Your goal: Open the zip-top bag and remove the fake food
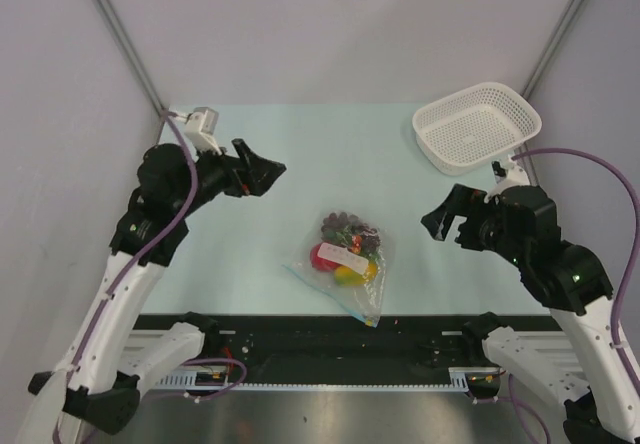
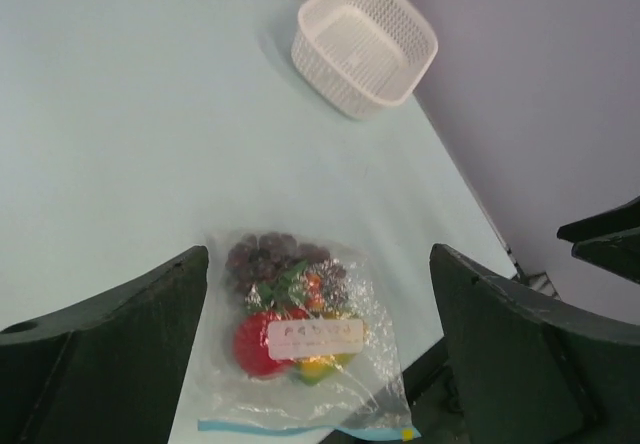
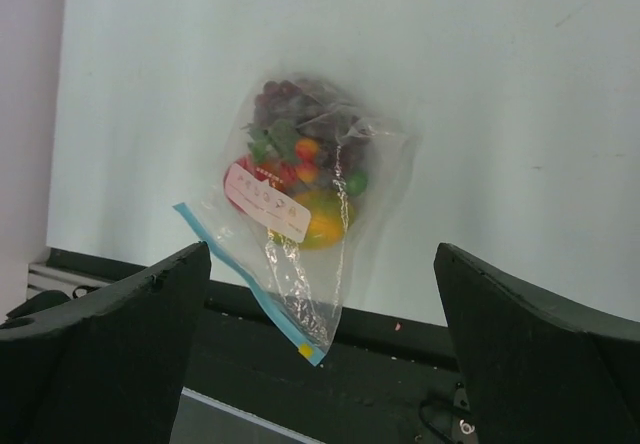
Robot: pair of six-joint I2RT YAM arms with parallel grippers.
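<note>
**Top external view.** The zip-top bag point(image 1: 340, 264) lies flat on the pale green surface point(image 1: 300, 154), close to its front edge and about midway between the two arms. Its nearest corner reaches over the black rail point(image 1: 300, 336) along that edge. The fake food point(image 1: 345, 249) is sealed inside. The left pincer point(image 1: 262, 172) hangs above the surface to the bag's far left, and the right pincer point(image 1: 445, 222) hangs to its right. Both are well apart from the bag. A white mesh basket point(image 1: 500, 89) stands at the far right corner.

**Left wrist view.** The left pincer's two dark fingers point(image 2: 110, 354) are spread wide with nothing between them. The bag lies below, clear of both. Inside it, the grape bunch point(image 2: 265, 256) is at the far end and the red apple point(image 2: 255, 349) is nearer. A yellow piece point(image 2: 320, 367) sits beside the apple under a white label point(image 2: 315, 336). The light blue zip strip point(image 2: 300, 427) runs along the near edge.

**Right wrist view.** The right pincer's fingers point(image 3: 520, 344) likewise stand wide apart and grip nothing. Here the bag is seen from the side, and its zip-strip end overhangs the surface edge above the black rail. The toys are bunched at the opposite end.
</note>
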